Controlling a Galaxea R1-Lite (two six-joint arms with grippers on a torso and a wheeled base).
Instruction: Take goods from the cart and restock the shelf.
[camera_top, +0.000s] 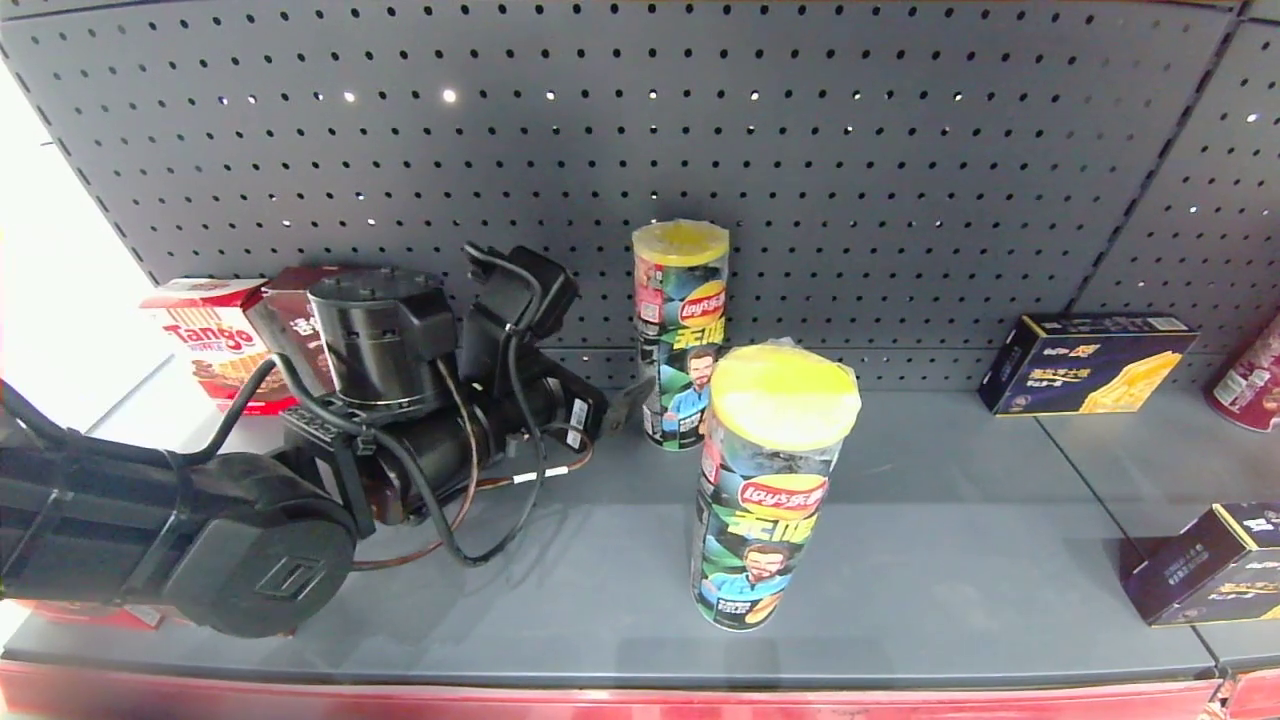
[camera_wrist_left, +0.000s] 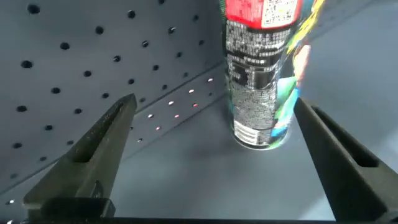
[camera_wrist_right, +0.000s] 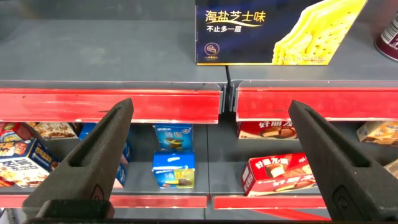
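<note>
The left hand (camera_wrist_left: 214, 107) is lying low over the shelf (camera_top: 950, 560), with its two fingers spread wide and gripping nothing. The far chip can (camera_top: 680, 335) is standing upright close to the pegboard back (camera_top: 900, 150), just beyond the fingertips and nearer one finger than the other. I cannot tell whether that finger is touching it. The near chip can (camera_top: 770, 485) is standing upright to the right, toward the shelf's front edge and apart from the far one. The right hand (camera_wrist_right: 211, 107) is hanging open and empty in front of the red edge strips (camera_wrist_right: 112, 102), facing a dark box (camera_wrist_right: 273, 31).

The cans are probably handling as light, stiff tubes. Their glossy wrap looks slick, so the pads may be sliding on it. Being tall and narrow, a can is likely tipping if nudged high up. The safest hold seems to be square across the middle of the body, below the yellow lid (camera_top: 680, 243), which looks thin and liable to flex.
</note>
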